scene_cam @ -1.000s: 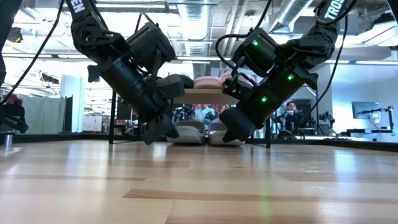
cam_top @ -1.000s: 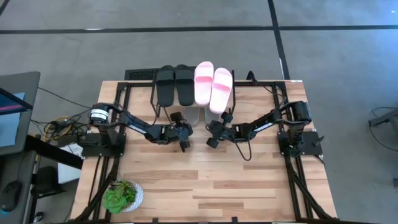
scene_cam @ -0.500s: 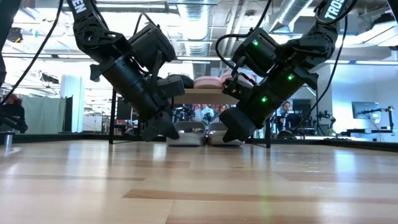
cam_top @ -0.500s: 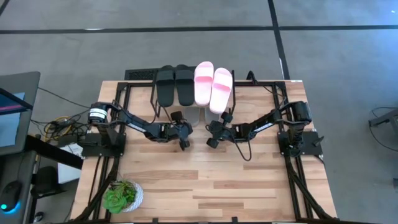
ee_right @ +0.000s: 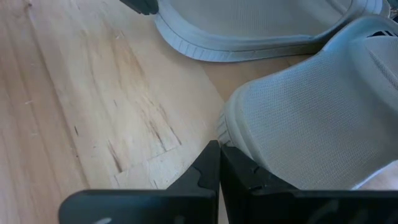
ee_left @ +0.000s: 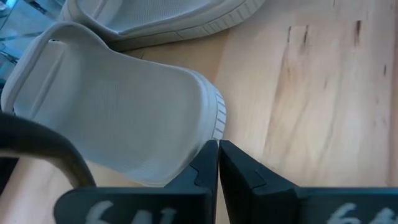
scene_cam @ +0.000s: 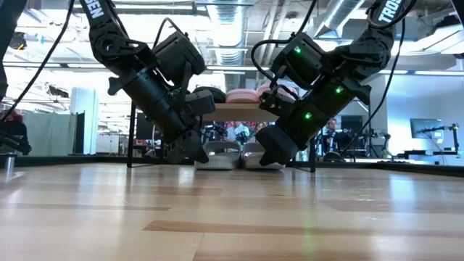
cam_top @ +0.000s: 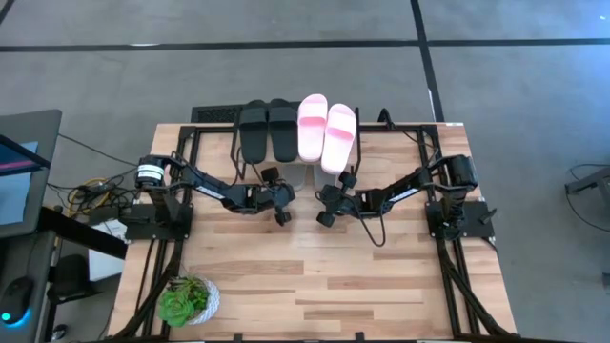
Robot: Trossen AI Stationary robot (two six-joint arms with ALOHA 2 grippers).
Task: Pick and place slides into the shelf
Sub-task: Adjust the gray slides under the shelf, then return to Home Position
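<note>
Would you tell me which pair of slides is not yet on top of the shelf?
The grey-green pair: it sits on the table under the shelf, while the black and pink pairs lie on top.

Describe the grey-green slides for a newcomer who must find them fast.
Find the shelf at the table's far edge. Black slides and pink slides lie on top; the grey-green slides sit underneath on the tabletop, pale and the only pair not on top.

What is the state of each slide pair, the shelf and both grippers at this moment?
Black rubbery slides: lying side by side on top of the shelf.
Light pink rubbery slides: lying side by side on the shelf top.
Grey-green rubbery slides: on the table under the shelf.
Small wooden-topped shelf: standing upright.
Left gripper: shut, holding nothing.
Right gripper: shut, holding nothing.
</note>
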